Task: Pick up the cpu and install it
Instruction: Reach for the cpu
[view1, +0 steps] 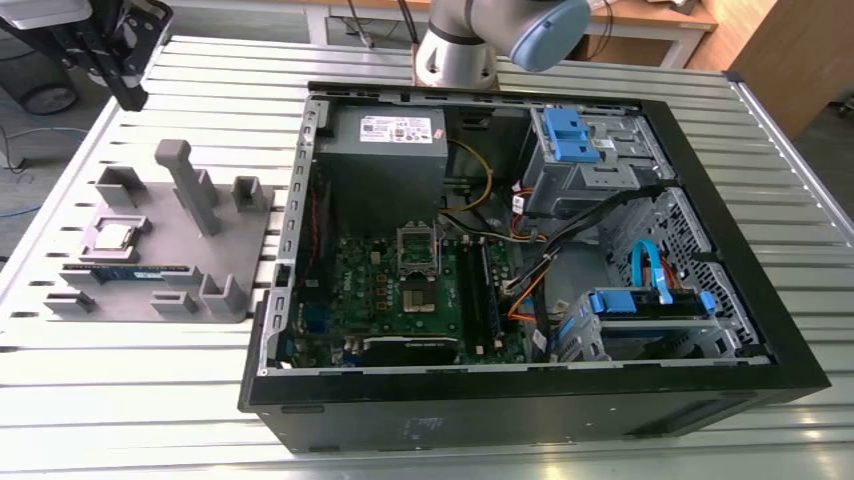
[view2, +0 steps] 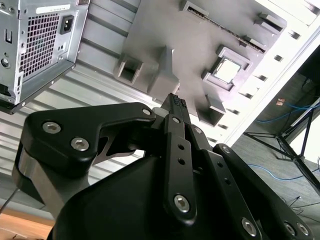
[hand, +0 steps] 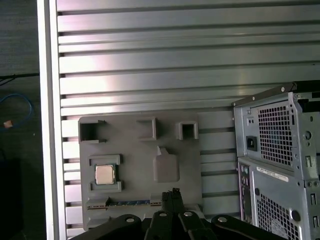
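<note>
Silver cpu (hand: 105, 174) x1 in grey holder (hand: 137, 160)

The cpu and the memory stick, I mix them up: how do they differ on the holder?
The cpu is a small square; the memory stick is long and narrow. The cpu's top is silvery metal; the memory stick looks blue. Both sit on the grey holder.

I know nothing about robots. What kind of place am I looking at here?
Probably a robotics lab or test workshop: a robot arm stands at a slatted metal table, an opened computer case lies on it, and a grey holder beside the case holds the cpu.
</note>
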